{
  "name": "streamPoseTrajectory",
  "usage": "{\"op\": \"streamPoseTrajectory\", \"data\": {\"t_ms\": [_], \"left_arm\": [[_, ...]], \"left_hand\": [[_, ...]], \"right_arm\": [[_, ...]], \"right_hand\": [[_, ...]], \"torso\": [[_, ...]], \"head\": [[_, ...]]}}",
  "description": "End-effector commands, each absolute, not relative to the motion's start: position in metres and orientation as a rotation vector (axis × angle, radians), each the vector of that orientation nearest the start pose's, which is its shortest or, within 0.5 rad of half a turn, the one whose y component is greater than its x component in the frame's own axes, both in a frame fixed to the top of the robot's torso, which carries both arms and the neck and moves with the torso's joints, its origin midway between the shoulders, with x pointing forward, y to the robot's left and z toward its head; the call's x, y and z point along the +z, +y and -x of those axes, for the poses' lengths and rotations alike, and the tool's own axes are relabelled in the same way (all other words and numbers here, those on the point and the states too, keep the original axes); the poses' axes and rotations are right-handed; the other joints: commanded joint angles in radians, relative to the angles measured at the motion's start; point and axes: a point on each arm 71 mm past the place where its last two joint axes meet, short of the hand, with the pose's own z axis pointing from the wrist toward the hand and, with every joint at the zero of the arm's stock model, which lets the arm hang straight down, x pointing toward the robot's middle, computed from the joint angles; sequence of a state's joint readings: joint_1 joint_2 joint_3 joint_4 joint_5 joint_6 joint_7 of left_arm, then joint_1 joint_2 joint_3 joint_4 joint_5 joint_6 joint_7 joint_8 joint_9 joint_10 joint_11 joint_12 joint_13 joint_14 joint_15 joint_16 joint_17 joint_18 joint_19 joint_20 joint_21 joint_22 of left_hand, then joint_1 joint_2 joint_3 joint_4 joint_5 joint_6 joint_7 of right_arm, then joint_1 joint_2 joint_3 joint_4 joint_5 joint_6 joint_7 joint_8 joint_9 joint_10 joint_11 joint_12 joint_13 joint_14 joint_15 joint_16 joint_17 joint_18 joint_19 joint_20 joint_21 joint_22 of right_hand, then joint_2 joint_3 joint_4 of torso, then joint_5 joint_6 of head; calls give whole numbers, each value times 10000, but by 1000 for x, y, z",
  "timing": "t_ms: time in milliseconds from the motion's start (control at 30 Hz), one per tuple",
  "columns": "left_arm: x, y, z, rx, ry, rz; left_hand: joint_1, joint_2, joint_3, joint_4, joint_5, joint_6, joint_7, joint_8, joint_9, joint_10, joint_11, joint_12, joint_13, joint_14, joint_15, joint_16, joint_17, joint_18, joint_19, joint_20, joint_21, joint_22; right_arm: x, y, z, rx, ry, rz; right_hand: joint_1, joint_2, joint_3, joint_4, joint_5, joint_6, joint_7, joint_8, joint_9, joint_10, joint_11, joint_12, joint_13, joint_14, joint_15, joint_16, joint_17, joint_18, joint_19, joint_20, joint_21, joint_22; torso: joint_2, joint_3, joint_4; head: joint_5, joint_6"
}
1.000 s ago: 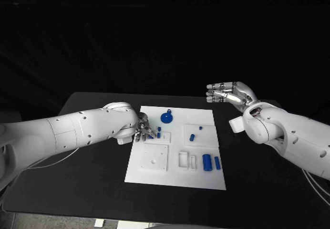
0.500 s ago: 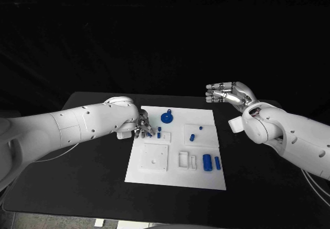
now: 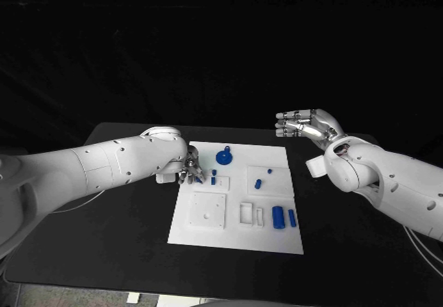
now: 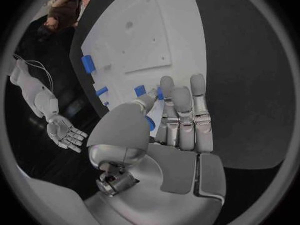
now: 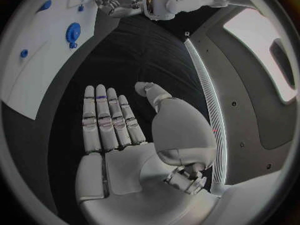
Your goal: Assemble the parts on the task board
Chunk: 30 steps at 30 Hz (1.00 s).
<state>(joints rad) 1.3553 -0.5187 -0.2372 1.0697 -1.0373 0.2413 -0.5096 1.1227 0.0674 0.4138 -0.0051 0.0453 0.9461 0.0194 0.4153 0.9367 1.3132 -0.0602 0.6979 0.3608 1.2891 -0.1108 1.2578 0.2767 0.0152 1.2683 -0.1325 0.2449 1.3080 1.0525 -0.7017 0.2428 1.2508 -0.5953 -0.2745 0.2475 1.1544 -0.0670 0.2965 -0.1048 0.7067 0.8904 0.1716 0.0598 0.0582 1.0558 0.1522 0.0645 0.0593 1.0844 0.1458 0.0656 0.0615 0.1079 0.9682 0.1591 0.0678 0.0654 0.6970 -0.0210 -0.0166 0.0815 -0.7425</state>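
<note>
The white task board (image 3: pixel 238 235) lies mid-table. Standing on it are a blue round knobbed part (image 3: pixel 225 155), two small blue pegs (image 3: pixel 213 177), two little blue pieces (image 3: pixel 259 184) and two blue cylinders (image 3: pixel 278 216). My left hand (image 3: pixel 192 169) hovers at the board's left edge beside the pegs. In the left wrist view its thumb and fingers (image 4: pixel 181 110) pinch a small blue part (image 4: pixel 150 123), with the pegs (image 4: pixel 140 90) just past the fingertips. My right hand (image 3: pixel 305 124) is raised beyond the board's far right corner, fingers straight and holding nothing (image 5: pixel 109 120).
A raised white square plate (image 3: pixel 208 210) and white slotted blocks (image 3: pixel 246 213) sit on the near half of the board. The black table (image 3: pixel 120 249) extends around the board on all sides. The right wrist view shows the knobbed part (image 5: pixel 73 32) and my left hand (image 5: pixel 115 0).
My left hand has drifted slightly toward the far side along the board's left edge, still with the blue part. The right hand has barely moved.
</note>
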Motion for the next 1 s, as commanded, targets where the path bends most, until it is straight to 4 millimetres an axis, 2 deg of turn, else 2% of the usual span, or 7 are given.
{"op": "streamPoseTrajectory", "data": {"t_ms": [33,400,1000], "left_arm": [[-231,190,-552,-1359,24116,669],[-231,185,-553,-1436,24075,667],[-232,185,-554,-1099,24050,304]], "left_hand": [[346,304,628,-695,29,16,-50,69,-45,-9,15,44,-17,-74,-8,45,-4,-152,-51,11,60,189],[308,329,574,-643,29,-13,-57,132,-73,-16,12,66,-28,-59,-11,50,-21,-152,-42,9,69,184],[372,303,581,-663,29,-41,-54,185,-111,-32,14,93,-35,-69,-10,66,-35,-152,-47,10,74,188]], "right_arm": [[-177,-219,-539,13038,14554,-7128],[-177,-218,-539,13056,14560,-7122],[-177,-218,-539,13069,14567,-7115]], "right_hand": [[-32,75,-92,30,68,-80,-6,-31,-15,-95,6,-40,-15,-79,21,-33,-13,112,-73,31,-3,-13],[-32,75,-92,30,68,-80,-6,-31,-15,-95,6,-40,-15,-79,21,-33,-13,112,-73,31,-3,-13],[-32,75,-92,30,68,-80,-6,-31,-15,-95,6,-40,-15,-79,21,-33,-13,112,-73,31,-3,-13]], "torso": [[-3,-4,7],[-6,7,2],[-2,-3,3]], "head": [[-9,-13],[0,-2],[-14,-22]]}}
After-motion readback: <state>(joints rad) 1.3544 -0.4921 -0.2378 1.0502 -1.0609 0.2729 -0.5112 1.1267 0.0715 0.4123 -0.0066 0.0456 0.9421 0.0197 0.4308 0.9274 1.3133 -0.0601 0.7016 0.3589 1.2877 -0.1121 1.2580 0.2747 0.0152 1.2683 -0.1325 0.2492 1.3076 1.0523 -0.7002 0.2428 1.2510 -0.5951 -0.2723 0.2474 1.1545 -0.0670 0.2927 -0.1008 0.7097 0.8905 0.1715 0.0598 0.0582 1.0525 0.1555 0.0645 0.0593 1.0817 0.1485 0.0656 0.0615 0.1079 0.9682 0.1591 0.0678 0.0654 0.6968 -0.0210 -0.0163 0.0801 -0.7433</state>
